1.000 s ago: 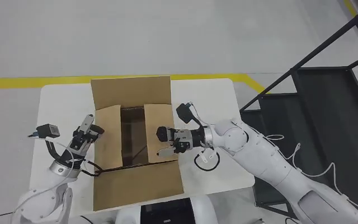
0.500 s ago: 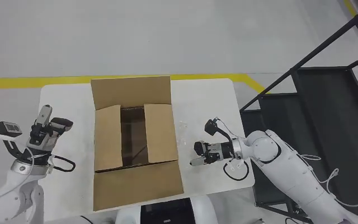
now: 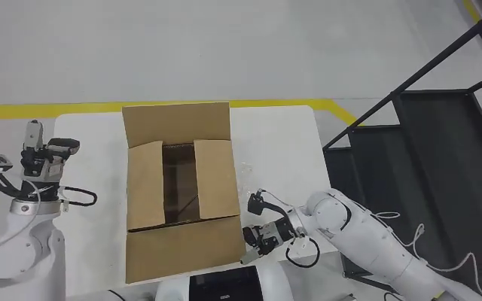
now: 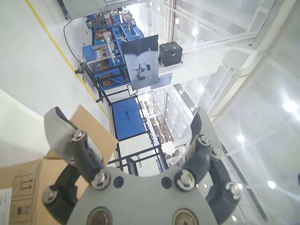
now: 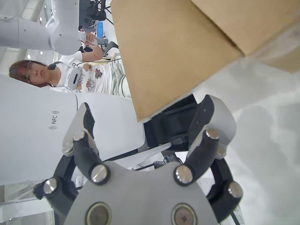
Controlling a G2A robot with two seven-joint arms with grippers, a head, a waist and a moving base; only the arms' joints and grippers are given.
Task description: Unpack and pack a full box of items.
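Here's the cardboard box (image 3: 178,120), sitting mid-table on the white table (image 3: 280,139) with all four flaps open. The 12 o'clock flap is folded back flat, the 6 o'clock flap hangs out toward the robot, and the 9 and 3 o'clock flaps lie partly over the opening. A dark slot shows between them, and what's inside cannot be made out.

Out at the box's 9 o'clock, well apart from it and past the table's edge, the left gripper (image 3: 47,140) is held up high. Its wrist view looks toward the hall ceiling; the fingers are spread wide with nothing between them.

Down at the box's 5 o'clock, the right gripper (image 3: 253,247) sits just beside the corner of the near flap. Its jaws are parted too, and empty, with the flap's corner right ahead of them.

A yellow floor line (image 3: 75,110) runs beyond the table at 12 o'clock.
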